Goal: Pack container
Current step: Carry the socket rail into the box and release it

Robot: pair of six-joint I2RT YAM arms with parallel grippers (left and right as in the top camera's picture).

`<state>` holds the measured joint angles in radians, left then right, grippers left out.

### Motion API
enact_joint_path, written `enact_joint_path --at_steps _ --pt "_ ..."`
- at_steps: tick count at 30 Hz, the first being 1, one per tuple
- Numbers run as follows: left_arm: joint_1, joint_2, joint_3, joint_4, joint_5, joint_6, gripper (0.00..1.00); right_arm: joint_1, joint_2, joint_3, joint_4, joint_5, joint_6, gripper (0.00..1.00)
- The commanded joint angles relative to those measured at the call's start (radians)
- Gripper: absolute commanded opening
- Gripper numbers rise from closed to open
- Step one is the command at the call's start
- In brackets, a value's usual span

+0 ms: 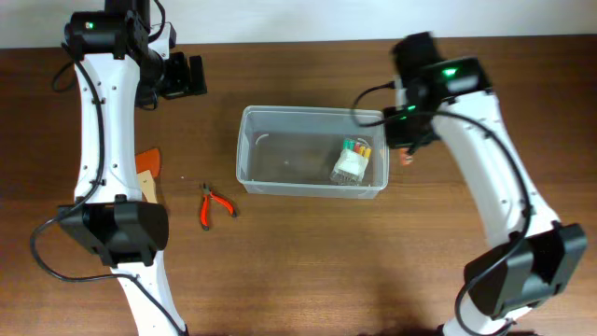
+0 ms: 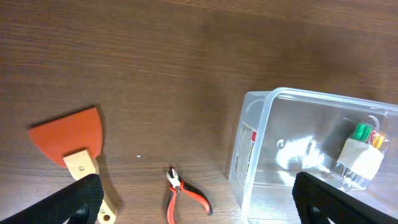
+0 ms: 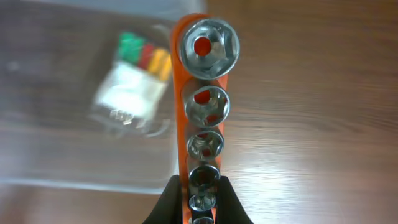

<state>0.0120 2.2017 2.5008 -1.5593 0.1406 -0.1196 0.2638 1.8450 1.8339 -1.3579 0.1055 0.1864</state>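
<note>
Right claw [image 3: 200, 196] is pinched shut on the lower end of an orange socket rail [image 3: 200, 93]. The rail stands away from its fingers, a row of chrome sockets facing the wrist camera. From overhead the claw hangs at the right end of the container [image 1: 244, 154]. Whether the rail is over the rim or just outside it, I can't quite tell.

The container sits mid-table [image 1: 308, 252], long side across. A small clear pack [image 1: 352, 164] with green, red and yellow tips lies against its right wall.

The left claw [image 1: 187, 77] is up at the far left, well apart from the container, with its fingers spread wide and nothing between them. Red-handled pliers [image 1: 213, 203] lie near the container's left front corner. An orange scraper [image 2: 71, 138] with a wooden handle lies further left.
</note>
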Motion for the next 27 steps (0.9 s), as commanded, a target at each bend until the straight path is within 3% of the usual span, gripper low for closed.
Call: enact_joint_path --at_steps 1,8,27 --pt "0.004 -0.005 0.017 0.002 -0.008 0.009 0.99 0.077 -0.002 0.023 0.008 0.0 0.087 0.04" --pt "0.004 -0.005 0.017 0.002 -0.008 0.009 0.99 0.148 0.01 0.021 0.09 0.0 0.115 0.04" --pt "0.004 -0.005 0.017 0.002 -0.008 0.009 0.99 0.148 0.222 0.021 0.105 0.0 0.137 0.05"
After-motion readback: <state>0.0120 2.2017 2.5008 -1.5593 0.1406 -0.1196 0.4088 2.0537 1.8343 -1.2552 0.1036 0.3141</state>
